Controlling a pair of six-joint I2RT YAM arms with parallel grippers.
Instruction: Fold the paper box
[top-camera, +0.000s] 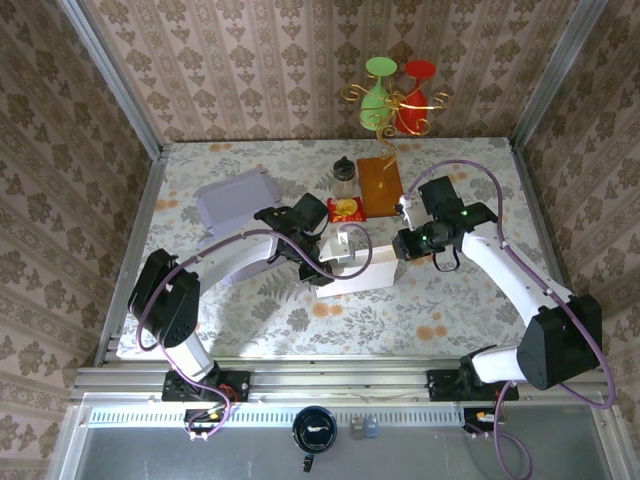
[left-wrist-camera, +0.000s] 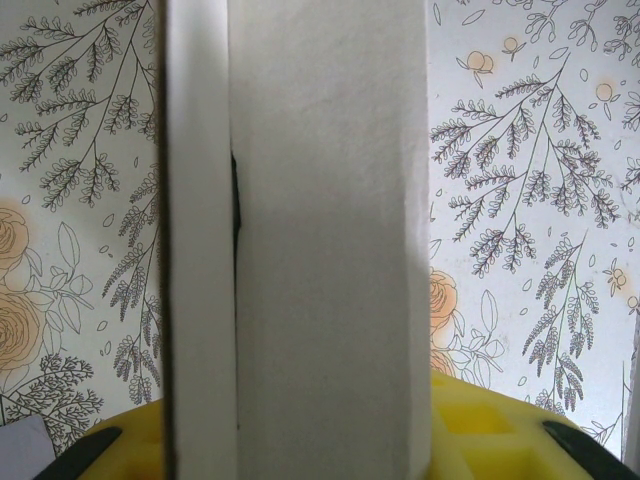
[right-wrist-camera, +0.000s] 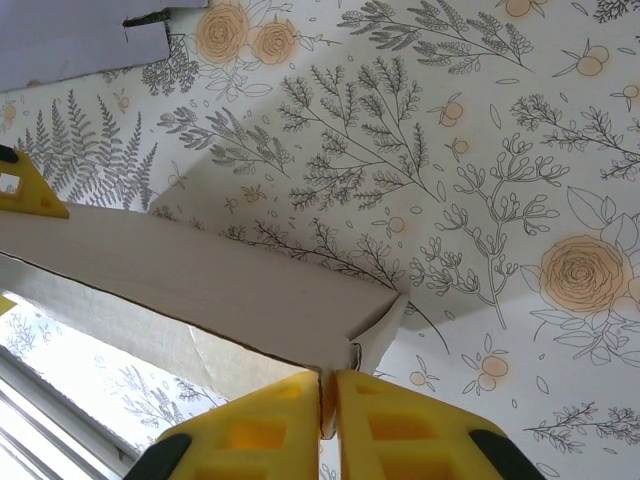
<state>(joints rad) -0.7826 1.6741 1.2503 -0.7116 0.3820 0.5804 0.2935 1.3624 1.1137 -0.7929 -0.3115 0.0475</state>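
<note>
Floral tabletop (top-camera: 250, 310) holds a white half-folded paper box (top-camera: 360, 272), left claw (top-camera: 320, 262) and right claw (right-wrist-camera: 328, 410) pinching it.

We can read no words, numbers or brand marks anywhere. The small red and yellow packet (top-camera: 346, 208) on the desk (top-camera: 450, 310) bears some print, but it is too small for us to make out. The paper box (top-camera: 365, 272) shows us plain white card.

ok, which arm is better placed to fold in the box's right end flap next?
Right. Its hand pinches the corner flap at the paper box's right end. The left hand clamps the box across both long sides, so it probably suits steadying.
</note>
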